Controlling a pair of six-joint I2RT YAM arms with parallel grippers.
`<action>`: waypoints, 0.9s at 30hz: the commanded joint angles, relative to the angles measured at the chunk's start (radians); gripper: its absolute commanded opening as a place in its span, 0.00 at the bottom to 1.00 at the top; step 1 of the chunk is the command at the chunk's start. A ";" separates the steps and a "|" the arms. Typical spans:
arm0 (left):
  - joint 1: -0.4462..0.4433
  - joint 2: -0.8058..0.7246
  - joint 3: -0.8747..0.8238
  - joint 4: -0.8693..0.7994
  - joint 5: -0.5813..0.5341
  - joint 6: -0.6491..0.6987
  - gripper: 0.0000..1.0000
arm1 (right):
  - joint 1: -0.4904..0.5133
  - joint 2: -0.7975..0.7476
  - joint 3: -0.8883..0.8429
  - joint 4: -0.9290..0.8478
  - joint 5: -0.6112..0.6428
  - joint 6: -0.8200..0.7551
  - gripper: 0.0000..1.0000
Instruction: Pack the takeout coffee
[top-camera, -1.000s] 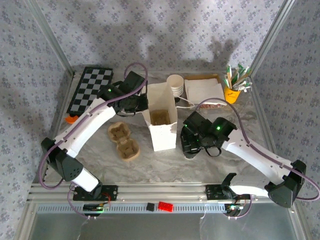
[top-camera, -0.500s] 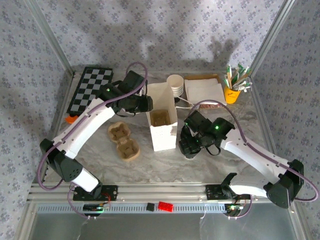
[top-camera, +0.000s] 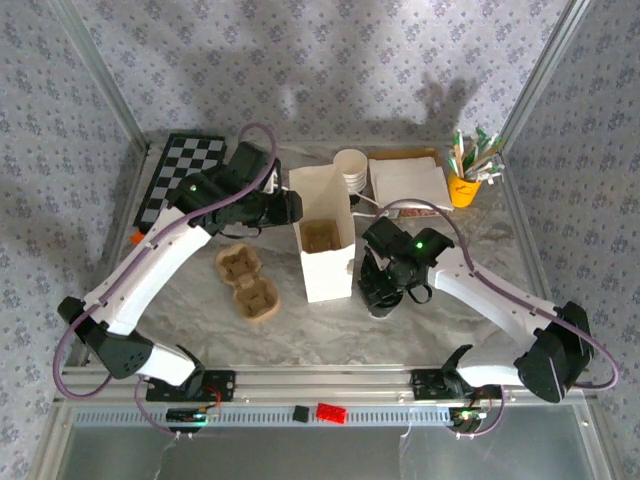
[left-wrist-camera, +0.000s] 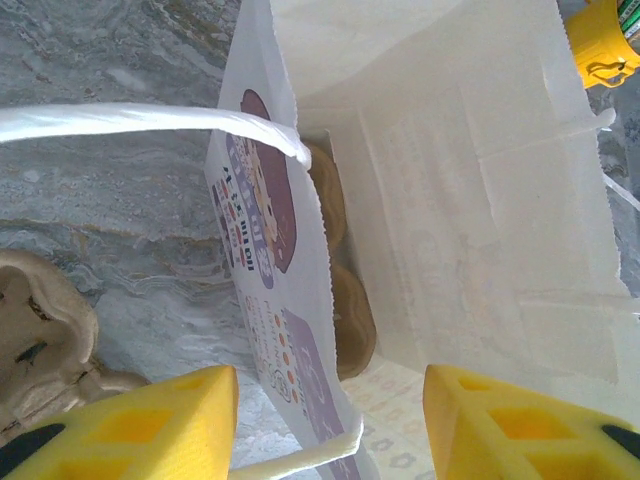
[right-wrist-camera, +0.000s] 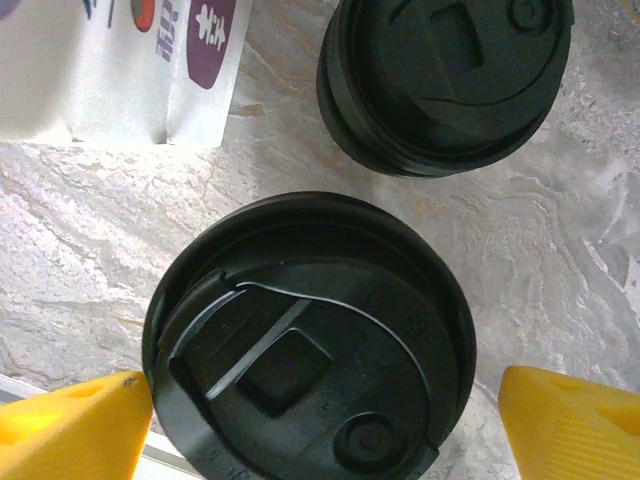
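**Step in hand (judged):** grasping the takeout coffee (right-wrist-camera: 305, 350) so it can go into the paper bag (top-camera: 322, 255).

**Location of the item:** The takeout coffee stands upright on the tabletop (top-camera: 320, 328), at about 4 o'clock from the paper bag and near its base. It is not yet packed.

**Right tool (right-wrist-camera: 320, 385):** Wide, straddling the cup from above, gripping nothing. The pad at 9 o'clock sits just beside the lid's edge. The pad at 3 o'clock stands clear of it, so the cup is off-centre between the jaws.

**Left tool (left-wrist-camera: 330, 385):** Parted and holding nothing, at the 10 o'clock side of the bag's mouth. The bag's printed wall and a white handle (left-wrist-camera: 150, 120) pass between its pads.

**Adjacent item:** A second black-lidded item (right-wrist-camera: 445, 80) stands at 1 o'clock of the coffee, near but apart. What lies under its lid cannot be told.

**Bag contents:** A brown tray (left-wrist-camera: 340, 290) lies at the bottom.

**Recommendations:**
- Centre the right tool over the cup before closing.
- Descend past the lid and grip the cup's wall, since a grip on the lid alone would likely pull it off.
- Close gently, as a paper cup probably crushes and spills.
- Lift straight up, clear of the neighbour at 1 o'clock, and keep the cup upright.
- Have the left tool steady the bag's mouth open.
- Lower the cup into a pocket of the tray.
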 joint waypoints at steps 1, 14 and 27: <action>-0.009 -0.031 0.001 0.004 0.024 -0.016 0.52 | -0.009 0.020 0.013 0.010 -0.009 -0.040 0.90; -0.008 -0.031 0.000 0.005 0.019 -0.016 0.52 | -0.028 0.072 0.025 0.024 -0.018 -0.066 0.81; -0.009 -0.033 -0.002 0.013 0.012 -0.018 0.53 | -0.023 0.019 0.054 -0.076 0.064 0.115 0.77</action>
